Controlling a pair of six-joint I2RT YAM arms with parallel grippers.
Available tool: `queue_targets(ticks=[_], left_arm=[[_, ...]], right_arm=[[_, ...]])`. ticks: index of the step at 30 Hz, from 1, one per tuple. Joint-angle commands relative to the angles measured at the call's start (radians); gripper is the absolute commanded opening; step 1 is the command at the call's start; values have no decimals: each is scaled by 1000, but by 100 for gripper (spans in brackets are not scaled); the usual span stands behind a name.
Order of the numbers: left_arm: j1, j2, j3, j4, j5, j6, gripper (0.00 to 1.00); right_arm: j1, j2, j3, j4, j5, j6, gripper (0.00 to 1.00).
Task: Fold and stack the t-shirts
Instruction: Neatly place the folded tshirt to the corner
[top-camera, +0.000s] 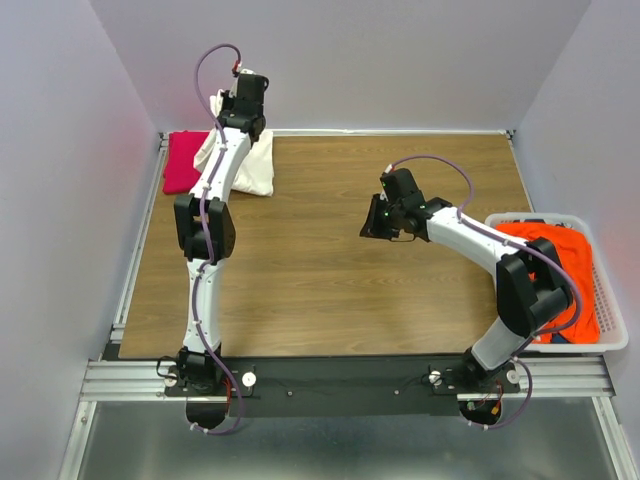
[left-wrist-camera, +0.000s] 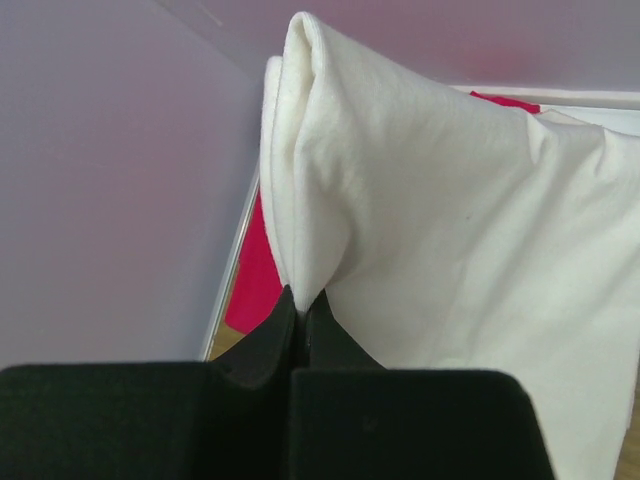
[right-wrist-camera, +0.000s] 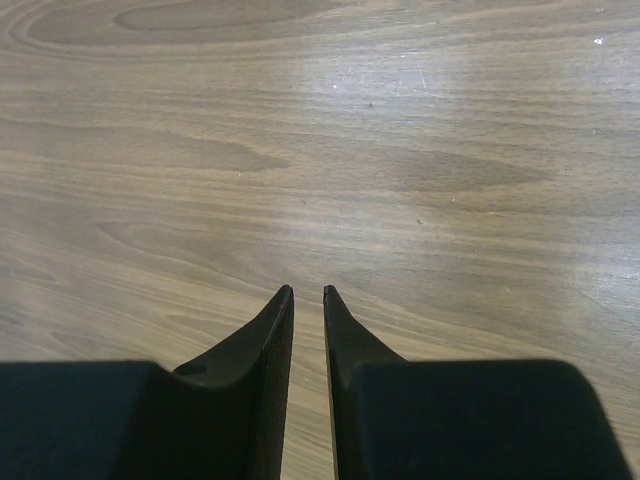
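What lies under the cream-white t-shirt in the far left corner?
A magenta-pink cotton t-shirt pokes out left of the cream-white cotton t-shirt; how far it extends beneath is covered.

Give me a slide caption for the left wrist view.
Left gripper shut on a fold of the cream-white t-shirt, magenta-pink t-shirt behind.

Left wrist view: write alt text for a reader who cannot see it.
The left fingers pinch a raised fold of the cream shirt, which drapes away to the right. A pink shirt shows beneath it at the left, with a pale lilac wall behind.
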Motion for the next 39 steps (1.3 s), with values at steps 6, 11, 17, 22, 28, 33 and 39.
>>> queue_targets(ticks=[6,11,17,22,28,33,39], left_arm=[[5,-41,73,94,-45,82,0],[11,-45,78,109,-47,112,0],[13,-59,79,117,-31,120,0],[19,-67,79,128,-31,132,0],[21,-90,79,138,-16,134,0],[21,-107,69,151,-4,137,0],[24,-119,58,152,-2,137,0]], right_arm=[[-7,30,34,-20,17,11,25],[-7,32,35,-22,17,15,25],[-7,33,41,-24,15,16,25],[-7,30,41,-25,17,19,25],[-7,32,43,-25,18,21,25],[-7,35,46,-27,20,22,25],[-7,36,48,-27,20,22,25]])
